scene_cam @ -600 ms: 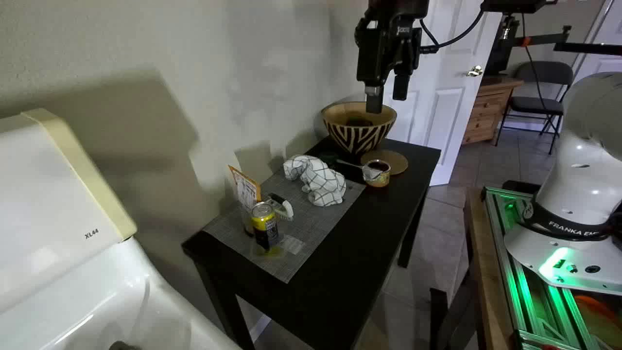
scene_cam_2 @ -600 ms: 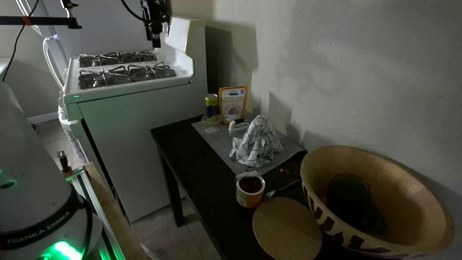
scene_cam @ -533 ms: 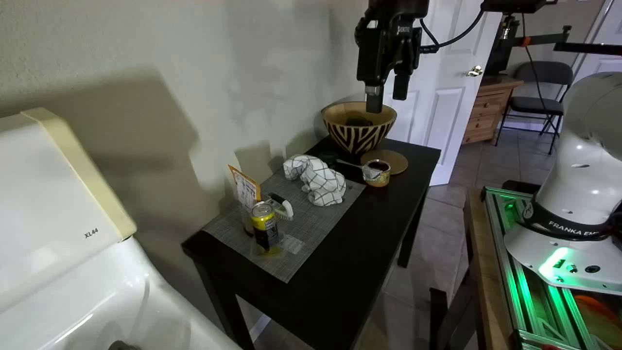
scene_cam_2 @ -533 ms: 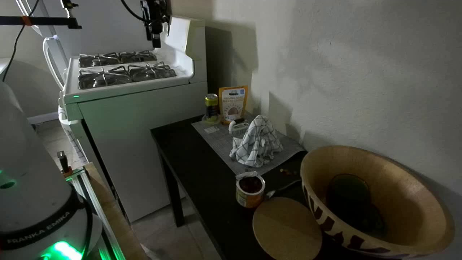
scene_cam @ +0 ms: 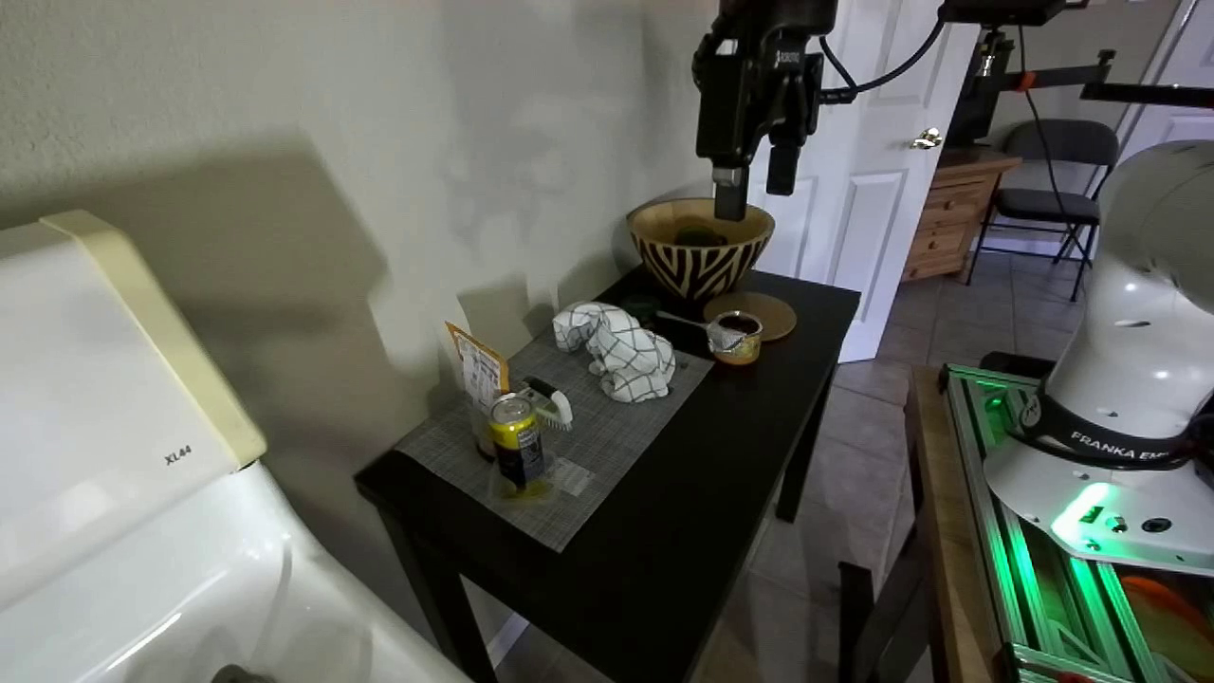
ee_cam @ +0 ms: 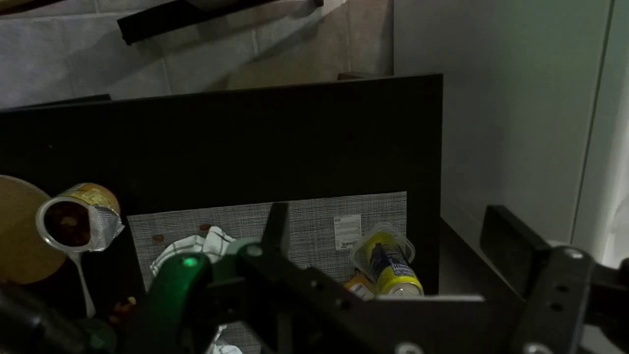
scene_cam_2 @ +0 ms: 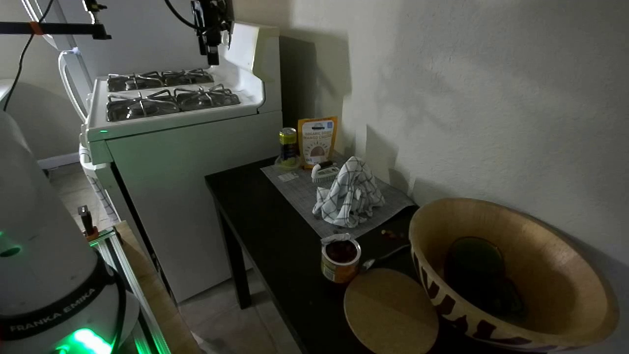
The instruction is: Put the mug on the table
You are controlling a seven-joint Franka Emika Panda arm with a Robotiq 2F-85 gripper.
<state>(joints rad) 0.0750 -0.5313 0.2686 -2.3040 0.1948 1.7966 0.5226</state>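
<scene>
The dark mug (scene_cam_2: 484, 280) appears to lie inside the striped bowl (scene_cam_2: 449, 307). It is dark and greenish, and its exact pose is hard to make out. It also shows as a dark shape in the bowl in an exterior view (scene_cam: 700, 237). The black-brown table (scene_cam: 683, 512) stands along the wall and bears the bowl at one end. My gripper (scene_cam: 756, 185) is open and empty, high above the table. In the wrist view its fingers (ee_cam: 393, 231) stand wide apart, with nothing between them. The mug is not clearly visible in the wrist view.
On the table are an opened can (scene_cam_2: 340, 263) with a spoon beside it, a round tan board (scene_cam_2: 390, 309), and a grey placemat (scene_cam: 607, 465). The mat holds a checked cloth (scene_cam: 626, 356), a brush, a yellow can (scene_cam: 518, 441) and an orange pouch. A stove (scene_cam_2: 196, 167) adjoins the table.
</scene>
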